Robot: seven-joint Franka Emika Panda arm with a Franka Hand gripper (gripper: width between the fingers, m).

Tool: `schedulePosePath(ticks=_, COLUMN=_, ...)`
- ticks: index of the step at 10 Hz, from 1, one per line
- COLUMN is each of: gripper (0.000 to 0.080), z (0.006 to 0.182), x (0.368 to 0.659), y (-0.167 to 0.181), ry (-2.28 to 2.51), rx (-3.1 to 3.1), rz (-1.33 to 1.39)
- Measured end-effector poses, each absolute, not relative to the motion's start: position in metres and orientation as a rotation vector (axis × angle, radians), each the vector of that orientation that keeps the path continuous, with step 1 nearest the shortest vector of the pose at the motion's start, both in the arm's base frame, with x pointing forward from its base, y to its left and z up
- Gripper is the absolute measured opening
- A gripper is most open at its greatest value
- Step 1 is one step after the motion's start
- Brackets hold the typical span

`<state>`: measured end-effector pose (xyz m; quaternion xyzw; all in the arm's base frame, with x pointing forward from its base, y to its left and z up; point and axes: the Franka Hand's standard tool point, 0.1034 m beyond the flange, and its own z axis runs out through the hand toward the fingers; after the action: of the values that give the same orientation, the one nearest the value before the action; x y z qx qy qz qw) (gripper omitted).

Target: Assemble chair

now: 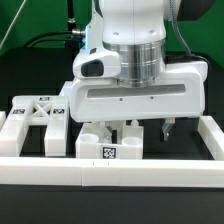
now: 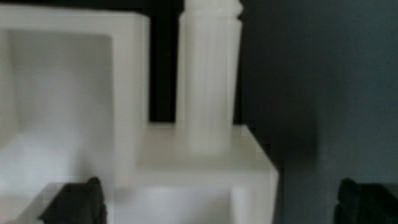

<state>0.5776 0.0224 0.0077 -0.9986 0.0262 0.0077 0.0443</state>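
My gripper hangs low over a chunky white chair part that carries a square marker tag on its front face. Its dark fingers stand wide apart and hold nothing. In the wrist view my gripper straddles a white block. One fingertip sits close beside the block, and the other fingertip is well clear of it over the dark table. A slim white post runs away from the block. An X-braced white panel lies at the exterior view's left.
Low white border rails run along the front, the exterior view's left and right of the black table. The arm's big white hand hides the space behind the parts. Cables hang at the back.
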Motion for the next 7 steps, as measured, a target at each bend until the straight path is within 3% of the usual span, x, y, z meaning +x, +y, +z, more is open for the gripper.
schedulePosePath(ticks=2, gripper=0.0649, z=0.0071, x=0.5773, y=0.0248, ry=0.072, rx=-3.052, rz=0.025)
schedulePosePath(ticks=3, gripper=0.0541, z=0.0071, x=0.5773, y=0.0247, ry=0.069, rx=-3.052, rz=0.025)
schedulePosePath(ticks=4, gripper=0.0541, z=0.0071, x=0.5773, y=0.0248, ry=0.068, rx=-3.052, rz=0.025)
schedulePosePath(ticks=6, gripper=0.0165, z=0.0071, x=0.5773, y=0.0248, ry=0.067, rx=-3.052, rz=0.025)
schedulePosePath(ticks=7, gripper=0.0165, z=0.0071, x=0.5773, y=0.0248, ry=0.066, rx=-3.052, rz=0.025)
